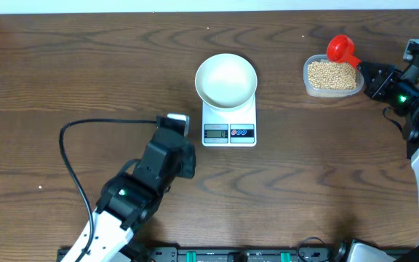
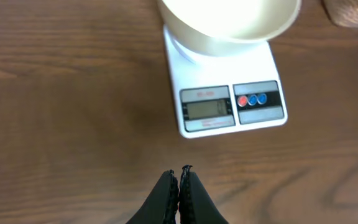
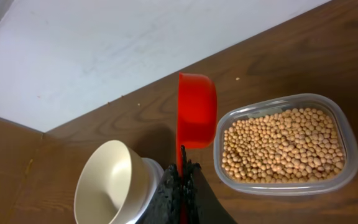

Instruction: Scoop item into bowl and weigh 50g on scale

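Observation:
The empty white bowl [image 1: 226,78] stands on the white scale [image 1: 229,124], whose display and red and blue buttons face the front edge. Pale-tan beans [image 1: 332,75] fill a clear plastic tub [image 1: 308,84] at the right. My right gripper [image 3: 183,167] is shut on the thin handle of a red scoop [image 3: 196,110], whose empty cup hangs beside the tub's far end [image 1: 340,49]. In the right wrist view the bowl [image 3: 107,186] is at lower left and the beans [image 3: 279,144] at right. My left gripper [image 2: 179,170] is shut on nothing, just left of the scale's front end.
A black cable [image 1: 71,156] loops over the brown wooden table left of my left arm. A white wall [image 3: 104,43] lies beyond the table's far edge behind the tub.

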